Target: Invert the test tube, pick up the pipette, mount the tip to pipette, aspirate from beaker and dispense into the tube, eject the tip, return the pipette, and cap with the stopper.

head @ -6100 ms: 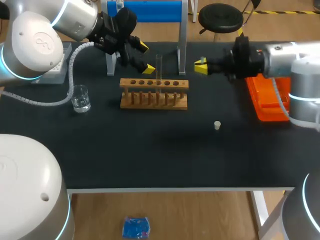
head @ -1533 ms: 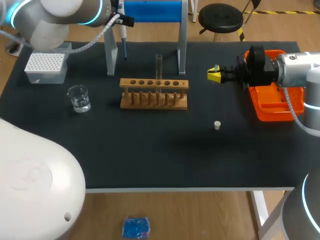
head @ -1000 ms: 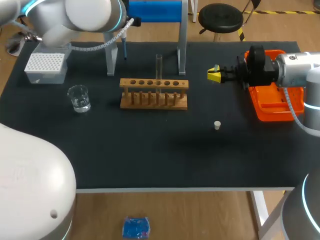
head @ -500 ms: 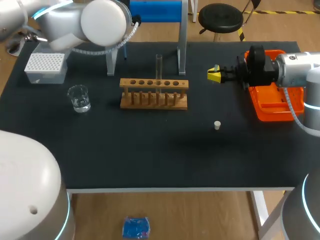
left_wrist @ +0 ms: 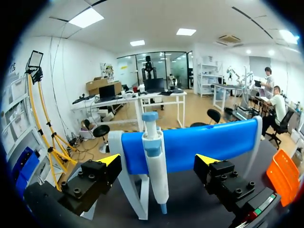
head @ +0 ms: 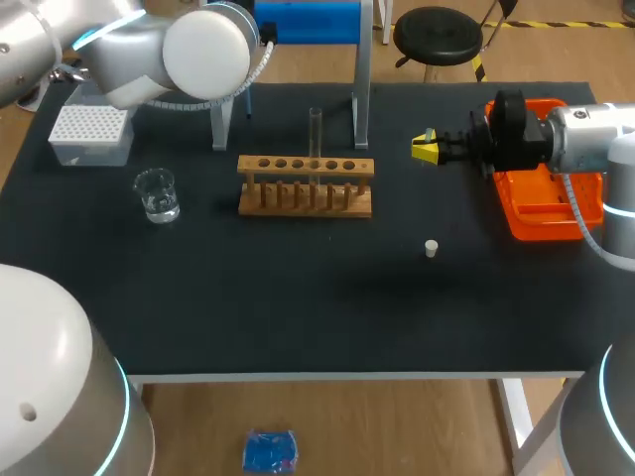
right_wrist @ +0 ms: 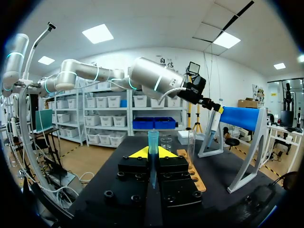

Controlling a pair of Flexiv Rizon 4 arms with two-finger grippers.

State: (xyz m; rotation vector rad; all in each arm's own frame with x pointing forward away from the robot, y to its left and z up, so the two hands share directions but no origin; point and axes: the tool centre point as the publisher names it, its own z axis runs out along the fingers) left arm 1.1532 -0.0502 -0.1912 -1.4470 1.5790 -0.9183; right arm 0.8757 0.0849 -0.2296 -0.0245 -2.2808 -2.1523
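Bare wooden rack point(head: 306, 185), clear glass beaker point(head: 158, 193) (glossy), matt black table point(head: 298, 297).

black table point(head: 298, 297), wooden rack point(head: 306, 185) ahead of the right gripper point(head: 425, 150), orange tray point(head: 536, 223) back behind it, lil stopper point(head: 431, 248) nearby, blue stand point(head: 308, 20) facing left gripper point(left_wrist: 159, 159), beaker point(head: 158, 194), tip box point(head: 91, 134)

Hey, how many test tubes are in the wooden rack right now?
1. The test tube stands upright in the wooden rack, near its middle; the other holes look empty.
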